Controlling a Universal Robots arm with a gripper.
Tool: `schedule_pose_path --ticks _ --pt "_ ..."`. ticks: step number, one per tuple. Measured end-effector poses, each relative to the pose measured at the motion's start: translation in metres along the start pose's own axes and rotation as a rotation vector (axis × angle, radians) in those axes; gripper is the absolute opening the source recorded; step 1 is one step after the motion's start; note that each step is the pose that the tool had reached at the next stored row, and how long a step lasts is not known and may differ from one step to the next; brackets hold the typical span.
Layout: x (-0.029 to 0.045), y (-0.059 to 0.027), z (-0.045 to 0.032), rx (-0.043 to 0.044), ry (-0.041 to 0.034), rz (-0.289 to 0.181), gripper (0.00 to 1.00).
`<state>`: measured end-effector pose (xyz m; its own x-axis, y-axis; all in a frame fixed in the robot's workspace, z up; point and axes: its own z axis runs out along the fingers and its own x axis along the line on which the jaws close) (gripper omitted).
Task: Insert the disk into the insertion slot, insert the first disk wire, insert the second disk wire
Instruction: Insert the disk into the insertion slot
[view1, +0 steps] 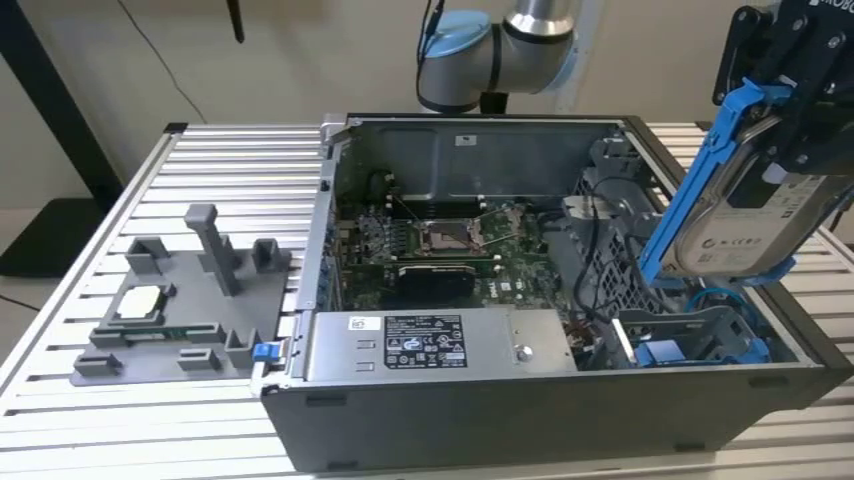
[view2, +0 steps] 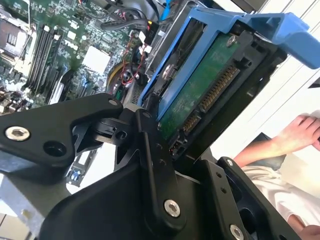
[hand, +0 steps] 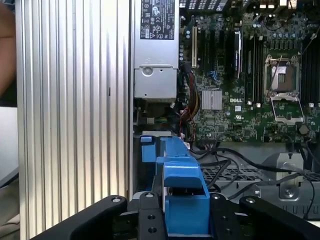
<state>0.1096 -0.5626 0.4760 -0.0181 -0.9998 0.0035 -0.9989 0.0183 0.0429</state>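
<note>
The disk (view1: 745, 228) is gripped by the jaws — tilted above the insertion slot (view1: 687, 328). Nothing is pushed in yet.

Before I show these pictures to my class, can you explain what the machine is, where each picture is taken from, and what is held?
It is a robot arm with a black hand. The exterior view, taken off the arm, shows an open computer case on a slatted table, beside a grey parts holder. Both wrist views come from cameras riding near the hand. The hand is shut on the disk, a silver drive in a blue frame, tilted above the case, not yet in the insertion slot.
</note>
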Motion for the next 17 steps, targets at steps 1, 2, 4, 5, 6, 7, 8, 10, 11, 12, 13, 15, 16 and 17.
schedule_pose_path --ticks 1,2,4,5,6,7,8,10,11,12,13,15,16,17 --pt "0.0 0.0 0.0 0.0 0.0 0.0 0.0" --pt "0.0 0.0 0.0 0.0 0.0 0.0 0.0" --pt "0.0 0.0 0.0001 0.0 -0.0001 0.0 0.0" --pt "0.0 0.0 0.0002 0.0 -0.0001 0.0 0.0" --pt "0.0 0.0 0.0006 0.0 -0.0003 0.0 0.0" --pt "0.0 0.0 0.0008 0.0 -0.0002 0.0 0.0" --pt "0.0 0.0 0.0011 0.0 -0.0001 0.0 0.0" --pt "0.0 -0.0001 0.002 0.0 -0.0001 0.0 0.0" --pt "0.0 -0.0001 0.0025 0.0 0.0 0.0 0.0" --pt "0.0 -0.0001 0.0031 0.0 -0.0001 0.0 0.0" --pt "0.0 -0.0002 0.0037 0.0 -0.0002 0.0 0.0" --pt "0.0 -0.0002 0.0045 0.0 0.0 0.0 0.0" --pt "0.0 -0.0002 0.005 0.0 -0.0002 0.0 0.0" --pt "0.0 -0.0002 0.0054 0.0 -0.0004 0.0 0.0"
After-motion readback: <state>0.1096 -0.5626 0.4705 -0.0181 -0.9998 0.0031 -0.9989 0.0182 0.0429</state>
